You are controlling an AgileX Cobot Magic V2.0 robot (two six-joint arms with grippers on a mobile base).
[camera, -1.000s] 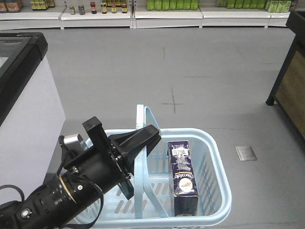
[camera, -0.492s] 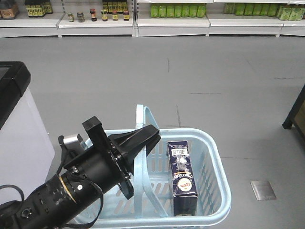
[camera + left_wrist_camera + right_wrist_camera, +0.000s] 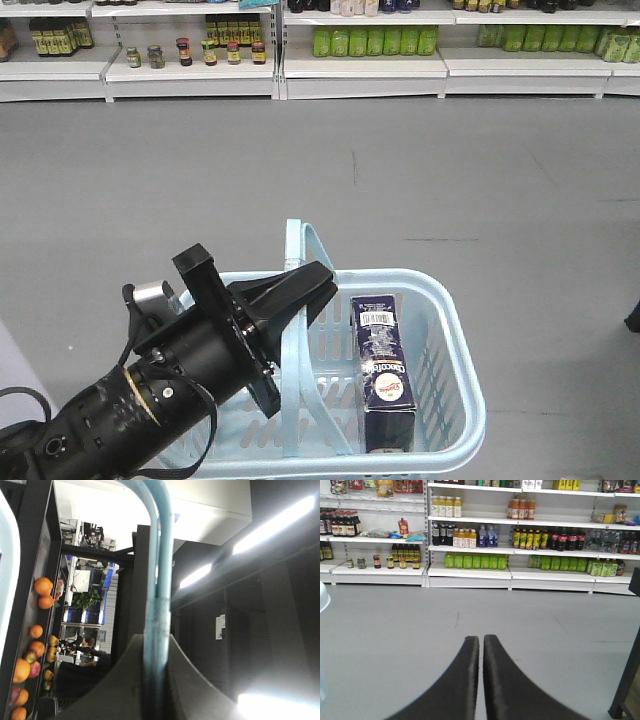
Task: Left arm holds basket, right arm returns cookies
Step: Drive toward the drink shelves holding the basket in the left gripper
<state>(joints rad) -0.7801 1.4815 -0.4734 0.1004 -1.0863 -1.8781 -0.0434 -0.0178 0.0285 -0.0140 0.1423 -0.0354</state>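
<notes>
In the front view, the light blue basket (image 3: 455, 330) hangs low in the middle, with its flat handles (image 3: 300, 250) brought together upright. My left arm comes in from the lower left, and the left gripper (image 3: 318, 285) is shut on those handles. The left wrist view shows the blue handles (image 3: 159, 580) pinched between the left gripper's (image 3: 156, 642) dark jaws. The cookies (image 3: 385, 370), a navy box with its barcode end up, lie inside the basket on its right side. My right gripper (image 3: 481, 639) is shut and empty over the grey floor, facing the shelves.
White store shelves (image 3: 370, 40) with green and dark bottles line the back wall across the grey floor. A dark stand (image 3: 630, 670) is at the right edge of the right wrist view. Oranges and other fruit (image 3: 42, 587) on a dark rack show in the left wrist view.
I have driven forward: the white freezer on the left and the dark stand on the right have slid out of the front view. Arm, basket and cookies keep their places.
</notes>
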